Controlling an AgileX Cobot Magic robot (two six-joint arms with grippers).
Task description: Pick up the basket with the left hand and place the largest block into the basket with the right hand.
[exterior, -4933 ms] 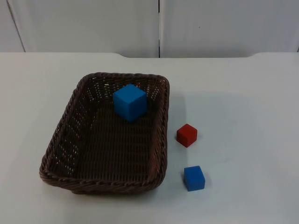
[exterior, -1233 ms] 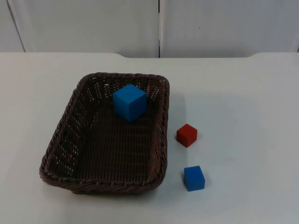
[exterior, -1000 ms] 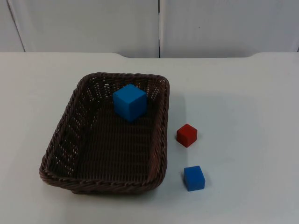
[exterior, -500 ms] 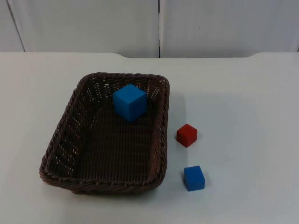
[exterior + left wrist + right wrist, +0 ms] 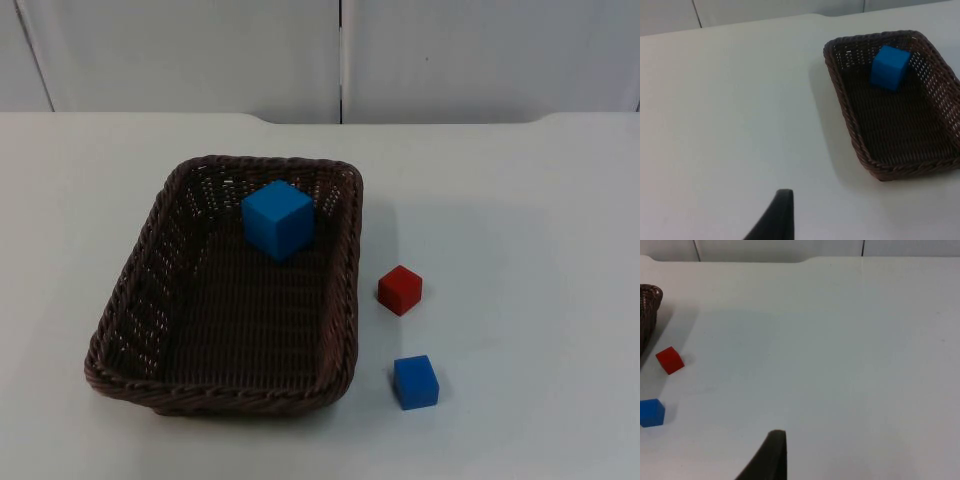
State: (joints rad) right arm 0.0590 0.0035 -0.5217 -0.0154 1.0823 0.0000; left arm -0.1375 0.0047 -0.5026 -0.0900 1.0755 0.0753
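Basket (image 5: 150, 385) sits flat on the white table (image 5: 520, 200), and we can see the big blue block (image 5: 278, 218) already inside it, up at the far end close to the back wall of the weave. So the largest one is in there as things lie now.

Outside the basket, just off its right rim, there's a small red block (image 5: 400, 289), and a small blue block (image 5: 415, 381) a bit nearer the camera. Neither touches the basket or the other block.

From the left wrist we see the left gripper (image 5: 775, 220) parked over bare table, with the basket (image 5: 860, 145) and the big blue block (image 5: 890, 67) well ahead of it and off to one side. It's got hold of nothing we can see; one black fingertip is all we get, so we honestly can't tell how wide it's set.

Same deal for the right gripper (image 5: 771, 456): one fingertip over bare table, opening unclear, small red block (image 5: 670, 360) and small blue block (image 5: 651, 412) well off to its side, with the basket's edge (image 5: 650, 300) past them.
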